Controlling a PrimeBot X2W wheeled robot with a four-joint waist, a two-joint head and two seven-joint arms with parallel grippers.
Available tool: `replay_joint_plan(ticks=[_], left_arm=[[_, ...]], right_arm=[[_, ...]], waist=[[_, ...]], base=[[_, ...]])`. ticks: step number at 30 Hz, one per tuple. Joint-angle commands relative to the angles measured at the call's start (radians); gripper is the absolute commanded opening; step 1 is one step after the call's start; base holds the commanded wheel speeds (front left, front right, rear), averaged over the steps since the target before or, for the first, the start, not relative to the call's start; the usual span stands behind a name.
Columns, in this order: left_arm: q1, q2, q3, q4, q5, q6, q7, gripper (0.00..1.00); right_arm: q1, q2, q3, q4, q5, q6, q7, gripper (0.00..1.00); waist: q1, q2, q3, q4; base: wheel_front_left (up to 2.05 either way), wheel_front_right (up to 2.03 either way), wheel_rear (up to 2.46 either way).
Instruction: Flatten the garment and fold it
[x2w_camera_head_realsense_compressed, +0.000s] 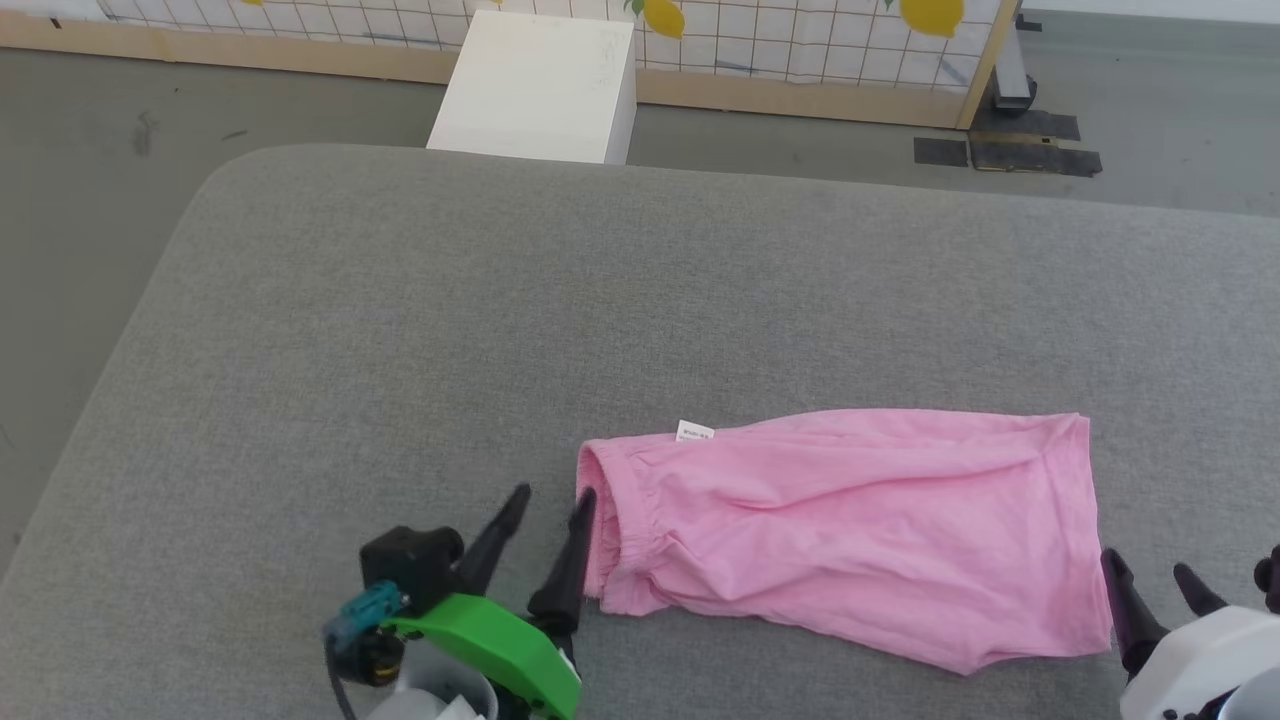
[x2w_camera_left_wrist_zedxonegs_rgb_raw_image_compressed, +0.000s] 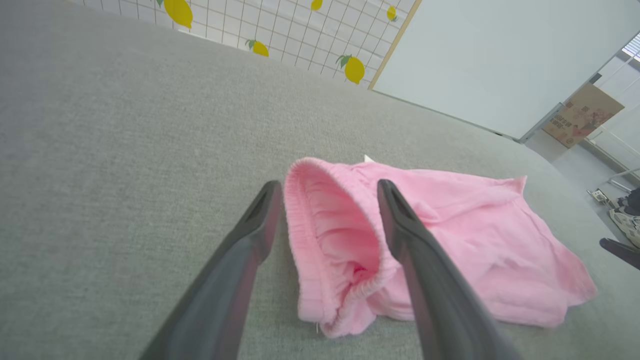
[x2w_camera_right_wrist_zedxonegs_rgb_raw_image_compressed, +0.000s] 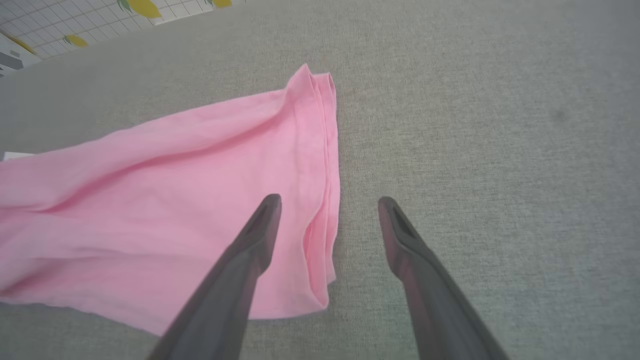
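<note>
Grey padded surface (x2w_camera_head_realsense_compressed: 480, 300), rounded at its far-left corner. Beyond its far edge: floor (x2w_camera_head_realsense_compressed: 90, 100), a white box (x2w_camera_head_realsense_compressed: 540, 85), and a grid panel printed with lemons (x2w_camera_head_realsense_compressed: 800, 40).

Garment (x2w_camera_head_realsense_compressed: 850, 520): pink shorts, lying on the near part of the pad, well away from the far edge and the far-left corner. Long axis runs left to right. Gathered waistband (x2w_camera_head_realsense_compressed: 608, 500) at the left end, leg hem at the right end. Cloth mostly flat, with soft creases across the middle. The near waistband corner is bunched and turned under. Small white label (x2w_camera_head_realsense_compressed: 695, 432) sticks out at the far edge of the waistband.

Left gripper (x2w_camera_head_realsense_compressed: 553, 497): fingers spread wide, clamped on nothing. In the head view both fingers stand at the waistband end, the inner one right against the elastic edge; cannot tell whether it touches. In the left wrist view the waistband gapes open between the two fingers, one finger over bare pad, the other over pink cloth.

Right gripper (x2w_camera_head_realsense_compressed: 1145, 565): fingers likewise wide apart, nothing between them gripped. In the head view it sits at the near right corner of the hem, just beside the cloth. In the right wrist view the layered hem edge runs up between the fingers: one finger over the shorts, the other over bare grey pad. Contact with the cloth cannot be told.

The shorts lie loose on the pad between the two grippers, one at each end.
</note>
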Motion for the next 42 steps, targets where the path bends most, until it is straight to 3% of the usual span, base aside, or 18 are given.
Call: replay_joint_plan(ticks=[1, 8, 14, 24, 33, 34, 35, 36, 37, 38, 39, 42], left_arm=[[0.003, 0.013, 0.017, -0.015, 0.027, 0.005, -0.022, 1.0], [-0.042, -0.026, 0.182, -0.072, 0.175, 0.0, -0.054, 1.0], [-0.037, -0.102, 0.33, -0.059, 0.322, -0.064, -0.054, 1.0], [-0.021, -0.187, 0.463, 0.008, 0.447, -0.146, -0.055, 1.0], [-0.01, -0.228, 0.516, 0.024, 0.492, -0.189, -0.055, 1.0], [-0.01, -0.231, 0.521, 0.026, 0.496, -0.192, -0.055, 1.0], [-0.009, -0.233, 0.523, 0.026, 0.499, -0.194, -0.055, 1.0], [-0.008, -0.235, 0.526, 0.026, 0.503, -0.196, -0.055, 1.0], [-0.007, -0.236, 0.528, 0.026, 0.505, -0.198, -0.055, 1.0], [-0.007, -0.238, 0.531, 0.026, 0.508, -0.199, -0.055, 1.0], [-0.006, -0.239, 0.533, 0.026, 0.51, -0.2, -0.055, 1.0], [-0.006, -0.242, 0.539, 0.028, 0.516, -0.204, -0.055, 1.0]], right_arm=[[-0.015, 0.0, -0.002, -0.01, -0.002, -0.002, -0.021, 1.0], [-0.104, 0.0, 0.001, 0.029, -0.038, -0.002, -0.069, 1.0], [-0.193, 0.0, -0.005, 0.144, -0.057, -0.002, -0.045, 1.0], [-0.319, 0.0, -0.05, 0.323, -0.081, -0.002, 0.146, 1.0], [-0.345, 0.0, -0.019, 0.389, -0.051, -0.002, 0.314, 1.0], [-0.344, 0.0, -0.012, 0.39, -0.037, -0.002, 0.327, 0.94], [-0.343, 0.0, -0.007, 0.391, -0.025, -0.002, 0.336, 0.77], [-0.342, 0.0, -0.001, 0.388, -0.011, -0.002, 0.341, 0.45], [-0.342, 0.0, 0.003, 0.385, 0.001, -0.002, 0.34, 0.33], [-0.343, 0.0, 0.006, 0.379, 0.015, -0.002, 0.332, 0.1], [-0.345, 0.0, 0.007, 0.373, 0.021, -0.002, 0.322, 0.0], [-0.343, 0.0, 0.002, 0.346, -0.005, -0.002, 0.291, 0.0]], waist=[[0.0, 0.0, -0.001, -0.001], [0.0, 0.0, 0.009, 0.006], [0.0, 0.0, 0.024, 0.009], [0.0, 0.0, 0.047, 0.01], [0.0, 0.0, 0.06, 0.019], [0.0, 0.0, 0.061, 0.019], [0.0, 0.0, 0.061, 0.019], [0.0, 0.0, 0.061, 0.018], [0.0, 0.0, 0.062, 0.018], [0.0, 0.0, 0.062, 0.017], [0.0, 0.0, 0.062, 0.016], [0.0, 0.0, 0.062, 0.012]], base=[[0.0, 0.0, 0.0], [0.0, 0.0, 0.0], [0.0, 0.0, 0.0], [0.0, 0.0, 0.0], [0.0, 0.0, 0.0], [0.0, 0.0, 0.0], [0.0, 0.0, 0.0], [0.0, 0.0, 0.0], [0.0, 0.0, 0.0], [0.0, 0.0, 0.0], [0.0, 0.0, 0.0], [0.0, 0.0, 0.0]])
